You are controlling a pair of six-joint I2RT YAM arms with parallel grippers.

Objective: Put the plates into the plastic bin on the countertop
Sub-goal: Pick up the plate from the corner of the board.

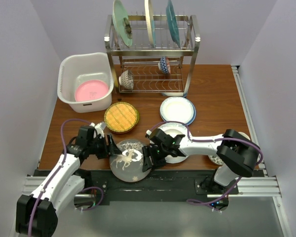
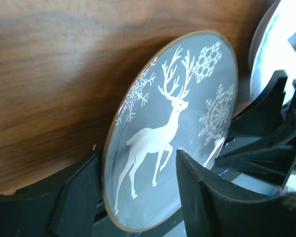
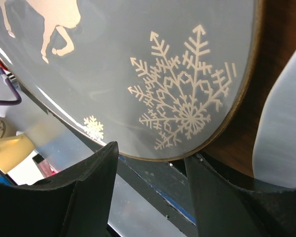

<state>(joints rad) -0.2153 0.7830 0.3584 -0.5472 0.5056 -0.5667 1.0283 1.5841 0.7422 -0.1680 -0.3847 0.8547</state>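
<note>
Between the black fingers of your left gripper (image 2: 138, 195) and your right gripper (image 3: 150, 190) you have the grey plate (image 2: 172, 128), glossy, with a thin tan rim, a white stag and white snowflakes, on the reddish-brown wood-grain countertop (image 2: 54, 74). Beyond your left jaws you see the yellow plate (image 1: 121, 117) with its orange woven check, and farther out the pink plate (image 1: 91, 91) inside the white plastic bin (image 1: 69, 66). Just beside your right jaws lies a plain white plate (image 3: 281, 123), and beyond them a blue-rimmed white plate (image 1: 177, 110).
</note>
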